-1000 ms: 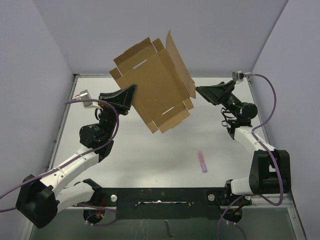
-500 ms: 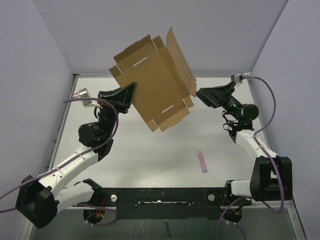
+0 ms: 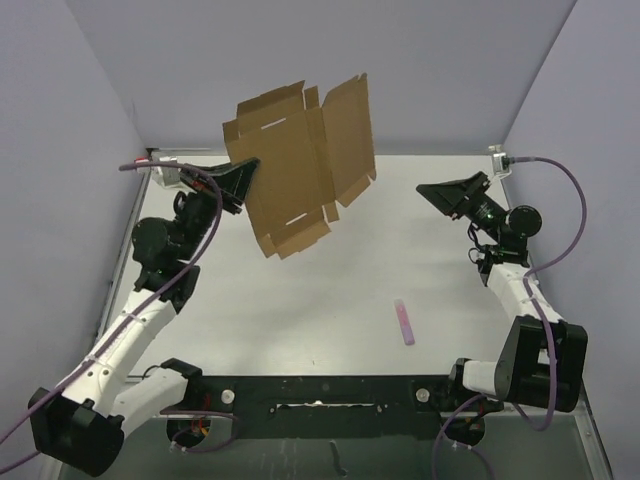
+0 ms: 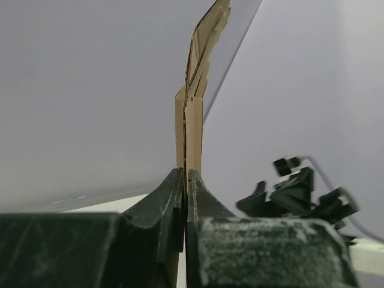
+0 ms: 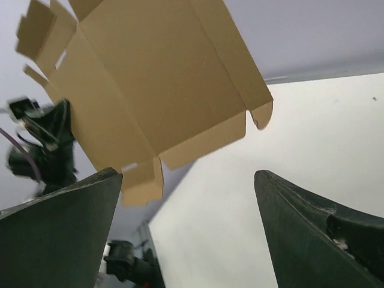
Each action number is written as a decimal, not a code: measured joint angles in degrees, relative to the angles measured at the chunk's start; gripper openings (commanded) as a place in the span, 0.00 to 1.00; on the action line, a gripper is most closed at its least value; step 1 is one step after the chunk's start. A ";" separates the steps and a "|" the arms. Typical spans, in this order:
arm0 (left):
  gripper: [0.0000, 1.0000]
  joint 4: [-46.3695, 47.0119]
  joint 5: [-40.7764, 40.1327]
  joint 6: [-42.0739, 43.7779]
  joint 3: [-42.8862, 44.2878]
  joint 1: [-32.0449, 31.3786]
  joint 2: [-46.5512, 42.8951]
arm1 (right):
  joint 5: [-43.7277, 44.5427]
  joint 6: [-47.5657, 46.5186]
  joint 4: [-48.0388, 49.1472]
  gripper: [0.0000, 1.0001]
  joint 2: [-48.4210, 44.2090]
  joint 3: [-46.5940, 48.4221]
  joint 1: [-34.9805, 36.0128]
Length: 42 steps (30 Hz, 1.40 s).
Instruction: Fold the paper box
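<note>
From above, you see the paper box lifted clear of the bench. It is opened out as one creased brown sheet with its flaps spread, and it is tilted so that its broad face shows to the overhead camera. The left tool meets the box at its left edge, but this view hides how the fingers sit on the card. Your left wrist view supplies that. There the box shows edge-on as a thin brown strip rising upright, and the left tool is clamped tight on its lower edge, fingers pressed to either side of the card. The right tool stands to the right of the box, well apart from it and pointing toward it. From overhead you cannot judge its spread. The right wrist view settles it: the right tool is spread wide and holds nothing. The box hangs beyond it, up and to the left, showing slot cuts and a small rounded tab. Only the overhead view shows the pink stick, which lies on the bench below and right of the box, apart from both tools.
</note>
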 measured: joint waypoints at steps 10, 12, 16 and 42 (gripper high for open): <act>0.00 -28.94 24.92 27.21 21.64 5.66 0.15 | -13.07 -16.15 9.46 0.98 12.55 1.55 3.21; 0.00 -30.21 28.83 29.11 23.28 5.66 0.57 | -14.14 -16.83 12.39 0.98 14.47 1.55 4.44; 0.00 -30.69 34.05 29.64 25.62 5.66 2.27 | -15.50 -19.15 15.56 0.98 15.12 2.60 7.82; 0.00 -8.07 33.14 9.75 30.36 5.66 6.36 | -9.97 -11.93 22.29 0.80 5.29 12.39 5.64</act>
